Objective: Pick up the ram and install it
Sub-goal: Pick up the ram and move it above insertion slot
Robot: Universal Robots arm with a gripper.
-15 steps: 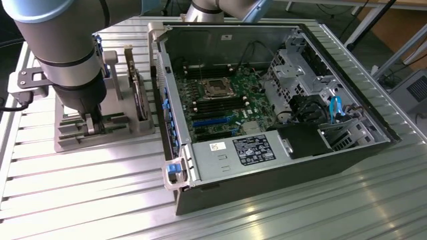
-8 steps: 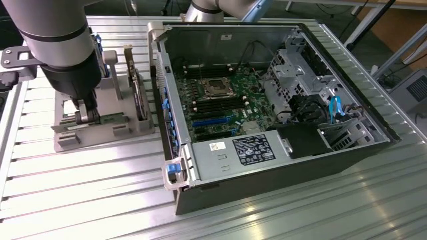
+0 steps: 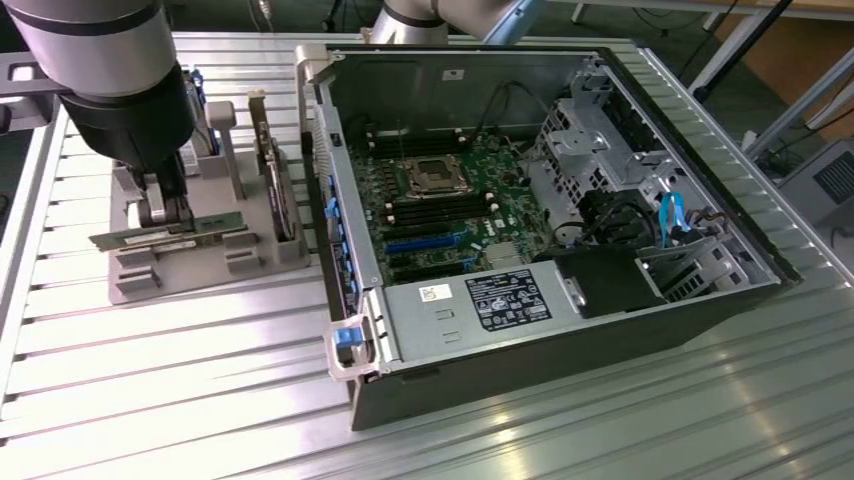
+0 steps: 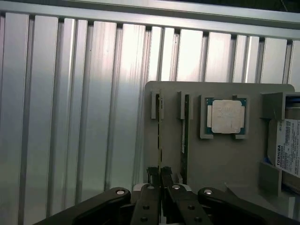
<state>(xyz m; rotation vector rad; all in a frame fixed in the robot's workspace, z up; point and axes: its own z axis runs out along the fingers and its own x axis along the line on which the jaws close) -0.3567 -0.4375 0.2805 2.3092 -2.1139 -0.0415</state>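
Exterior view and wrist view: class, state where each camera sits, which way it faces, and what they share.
Exterior view: raised, off the arm, looking down at the computer case and grey holder; the arm shows.
Wrist view: on the wrist, looking down past the gripper at the holder and processor.
Shared: gripper, holder, the ram it grips.

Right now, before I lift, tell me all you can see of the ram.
The ram is a long, thin green board with a pale label. It stands on its long edge in a slot of the grey holder at the exterior view's left. The gripper is shut on its top edge about mid-length; only gripper and holder touch it.
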